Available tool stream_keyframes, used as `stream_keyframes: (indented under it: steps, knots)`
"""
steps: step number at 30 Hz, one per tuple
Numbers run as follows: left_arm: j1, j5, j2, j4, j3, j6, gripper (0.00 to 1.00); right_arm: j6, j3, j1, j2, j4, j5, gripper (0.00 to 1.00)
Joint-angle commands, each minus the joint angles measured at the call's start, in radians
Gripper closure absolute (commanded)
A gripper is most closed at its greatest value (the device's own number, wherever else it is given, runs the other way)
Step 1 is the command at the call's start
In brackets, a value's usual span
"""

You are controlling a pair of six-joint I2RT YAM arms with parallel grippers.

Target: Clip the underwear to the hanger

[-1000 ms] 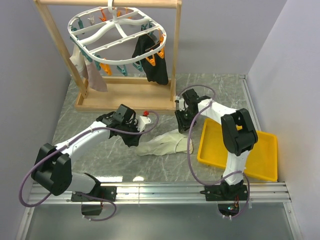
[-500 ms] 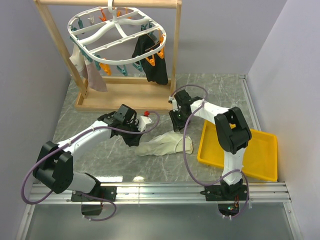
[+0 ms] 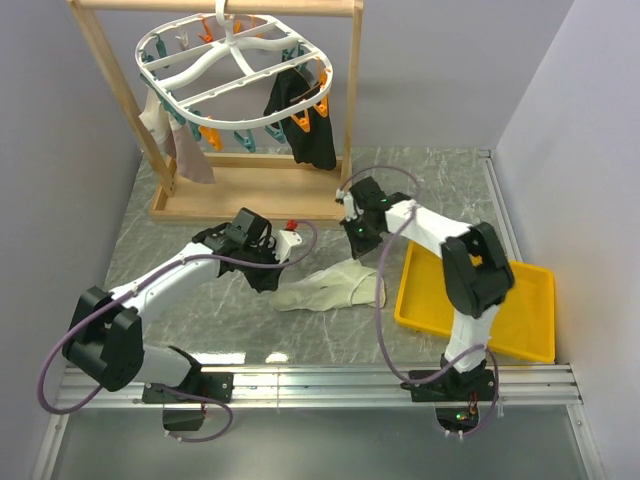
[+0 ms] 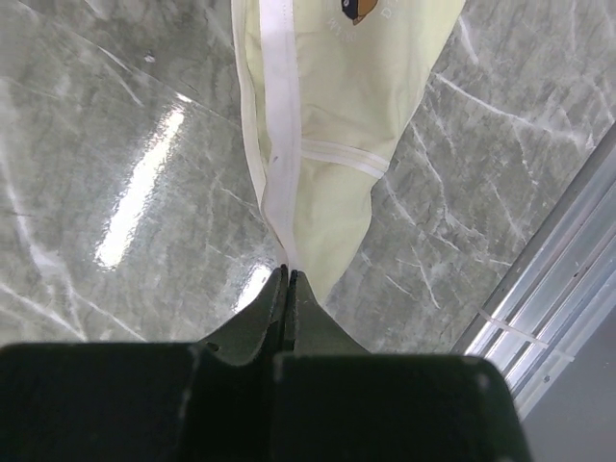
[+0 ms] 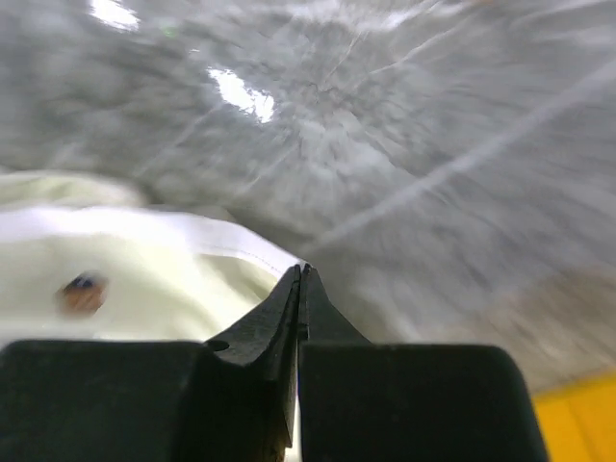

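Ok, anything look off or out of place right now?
Nothing stands out. The underwear lies bunched on the table, with the left gripper and the right gripper each shut on an edge of it. The hanger looks intact.

The underwear [image 4: 332, 106] bears a small print [image 4: 362, 10], its lettering unreadable.

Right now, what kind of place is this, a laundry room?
Probably a robot practice lab, not a home laundry room: two robot arms bolted at a marble-look table, plain walls, and a wooden rack holding a clip hanger.
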Motion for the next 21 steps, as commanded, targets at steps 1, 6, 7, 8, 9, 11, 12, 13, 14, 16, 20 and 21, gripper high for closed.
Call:
stream_keyframes:
  steps: [1,6,7,8,9,11,12,13,14,16,20,21]
  knots:
    - [0.014,0.006,-0.084,0.027,0.039,-0.032,1.0,-0.048,0.018,-0.049,-0.244,0.005,-0.024,1.0]
    - [0.033,0.047,-0.241,0.086,0.06,-0.072,1.0,-0.061,0.01,-0.12,-0.44,0.003,-0.126,1.0]
    - [0.033,0.04,-0.264,0.097,0.063,-0.075,1.0,-0.065,-0.006,-0.137,-0.502,0.011,-0.134,1.0]
    - [0.031,0.03,-0.308,0.123,0.065,-0.09,1.0,-0.07,-0.017,-0.143,-0.536,0.018,-0.159,1.0]
    - [0.033,0.015,-0.328,0.132,0.066,-0.097,1.0,-0.079,-0.028,-0.147,-0.567,0.023,-0.171,1.0]
    - [0.033,-0.028,-0.379,0.149,0.073,-0.112,1.0,-0.09,-0.062,-0.158,-0.658,0.04,-0.189,1.0]
    - [0.036,-0.04,-0.396,0.158,0.077,-0.117,1.0,-0.107,-0.071,-0.16,-0.706,0.041,-0.205,1.0]
    - [0.037,-0.049,-0.41,0.162,0.08,-0.126,1.0,-0.114,-0.082,-0.161,-0.728,0.043,-0.211,1.0]
    - [0.037,-0.063,-0.436,0.163,0.083,-0.129,1.0,-0.121,-0.089,-0.16,-0.75,0.046,-0.217,1.0]
    - [0.04,-0.06,-0.46,0.148,0.097,-0.13,1.0,-0.137,-0.103,-0.161,-0.803,0.045,-0.239,1.0]
    - [0.04,-0.027,-0.515,0.051,0.119,-0.101,1.0,-0.157,-0.12,-0.154,-0.871,0.019,-0.281,1.0]
    - [0.039,-0.013,-0.528,0.027,0.122,-0.092,1.0,-0.165,-0.126,-0.154,-0.895,0.012,-0.289,1.0]
